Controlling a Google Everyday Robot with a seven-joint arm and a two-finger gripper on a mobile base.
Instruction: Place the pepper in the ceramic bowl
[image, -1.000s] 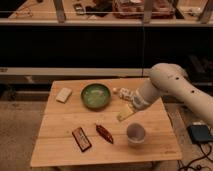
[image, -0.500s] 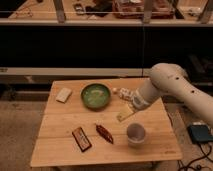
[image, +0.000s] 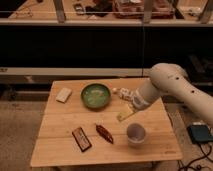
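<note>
The pepper (image: 104, 133) lies on the front half of the wooden tabletop (image: 59, 126), a slim dark red thing set at a slant with its tip toward the front right. Nothing is holding it. Just to its left lies a flat dark red packet (image: 81, 138), close beside it but not touching. On its right, a little farther off, stands a small white cup (image: 136, 133).

Behind the pepper, toward the back middle of the tabletop, sits the ceramic bowl (image: 96, 96), green and round. From here I see nothing inside it. There is a clear stretch of wood between bowl and pepper. A small pale flat block (image: 63, 94) rests to the left of the bowl, near the back left corner.

The tool (image: 121, 103) hangs just to the right of the bowl, behind the cup and well apart from the pepper. Its two fingers stand spread apart with nothing between them. The white arm (image: 172, 90) reaches in from the right side. On the floor by the right edge of the tabletop lies a dark blue box (image: 200, 133) with a cable.
</note>
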